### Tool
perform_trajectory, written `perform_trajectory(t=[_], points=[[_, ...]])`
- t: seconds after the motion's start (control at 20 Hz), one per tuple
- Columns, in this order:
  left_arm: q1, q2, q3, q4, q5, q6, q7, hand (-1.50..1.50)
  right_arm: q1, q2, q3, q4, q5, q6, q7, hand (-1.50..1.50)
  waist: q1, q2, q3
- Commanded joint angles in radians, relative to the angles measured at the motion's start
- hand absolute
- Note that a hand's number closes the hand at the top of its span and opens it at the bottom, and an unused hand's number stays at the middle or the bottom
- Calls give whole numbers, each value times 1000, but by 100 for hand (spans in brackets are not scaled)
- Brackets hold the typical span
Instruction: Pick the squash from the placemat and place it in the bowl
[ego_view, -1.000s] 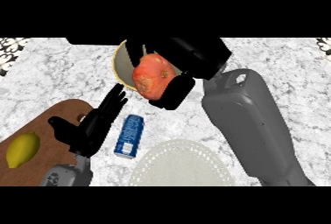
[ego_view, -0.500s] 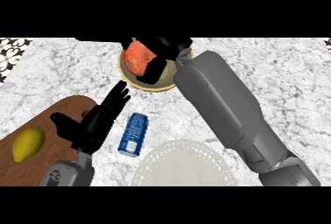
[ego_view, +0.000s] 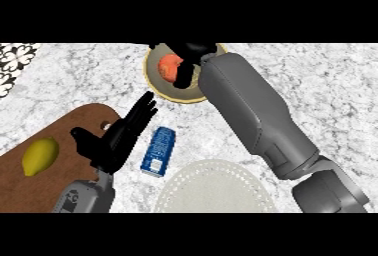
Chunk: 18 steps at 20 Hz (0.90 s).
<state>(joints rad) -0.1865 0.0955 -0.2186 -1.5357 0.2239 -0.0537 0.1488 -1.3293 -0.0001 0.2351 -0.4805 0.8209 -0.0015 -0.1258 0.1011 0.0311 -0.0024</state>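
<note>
At twelve o'clock the right hand (ego_view: 193, 59) has let go of the round orange squash (ego_view: 170, 66) in the tan bowl (ego_view: 156, 86).

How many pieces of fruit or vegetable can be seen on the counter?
2. The orange squash is in the bowl at the far edge, at the right hand. A yellow lemon lies on the brown board at left. Arms may hide others.
</note>
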Motion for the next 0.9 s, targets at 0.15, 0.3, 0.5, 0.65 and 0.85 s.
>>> perform_trajectory(t=[0.15,0.3,0.5,0.65,0.85], points=[[-49,-1,12,8,14,-15,24,0,-17,0,-93,128,-169,1,-121,-150,18,9,1],[-15,15,20,15,9,-27,-10,0,-2,0,-217,102,-306,-9,-181,-150,16,7,2],[-24,-27,0,21,-12,19,5,0,67,0,-358,55,-504,-10,-341,-150,-4,0,5],[23,18,40,-12,19,-2,16,0,63,-7,-437,60,-578,116,-427,-150,-35,-12,4],[84,-3,26,23,-8,1,-60,0,115,-89,-471,31,-645,321,-536,-150,-83,-25,3]])
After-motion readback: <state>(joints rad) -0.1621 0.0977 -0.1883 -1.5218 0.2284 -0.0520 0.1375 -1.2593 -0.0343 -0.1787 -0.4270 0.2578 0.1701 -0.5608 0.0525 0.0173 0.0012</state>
